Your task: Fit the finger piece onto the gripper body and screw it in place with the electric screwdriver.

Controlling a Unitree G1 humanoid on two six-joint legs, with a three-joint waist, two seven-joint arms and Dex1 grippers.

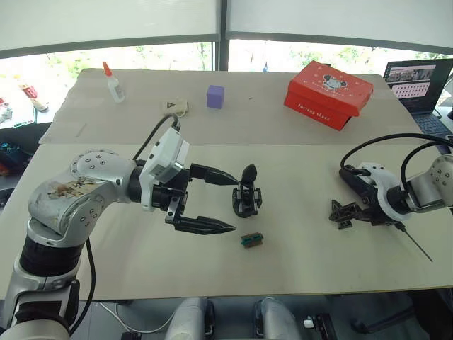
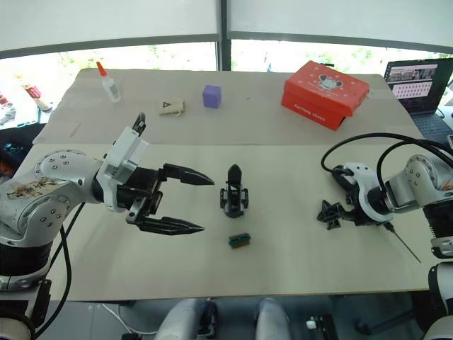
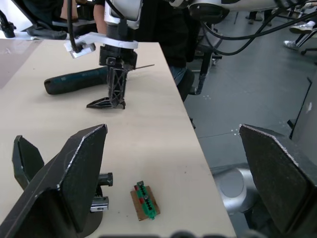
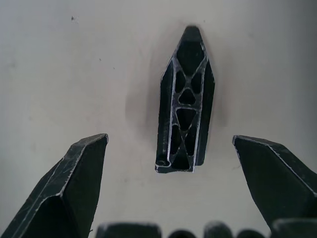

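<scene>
The gripper body (image 1: 246, 193) stands upright in the middle of the table, one pointed finger sticking up. My left gripper (image 1: 235, 202) is open just to its left, raised higher than it, the fingertips pointing at it without touching. The finger piece (image 4: 185, 104) lies flat on the table at the right. My right gripper (image 4: 169, 140) hovers over it, open, one finger on each side and neither touching. The electric screwdriver (image 3: 74, 82) lies on the table beside the right gripper, and its thin bit (image 1: 416, 243) pokes out past the right wrist toward the front edge.
A small green-and-brown block (image 1: 251, 241) lies just in front of the gripper body. Along the back are a red box (image 1: 328, 93), a purple cube (image 1: 215, 95), a glue bottle (image 1: 113, 83) and a small beige part (image 1: 173, 106). A laptop (image 1: 417, 81) sits far right.
</scene>
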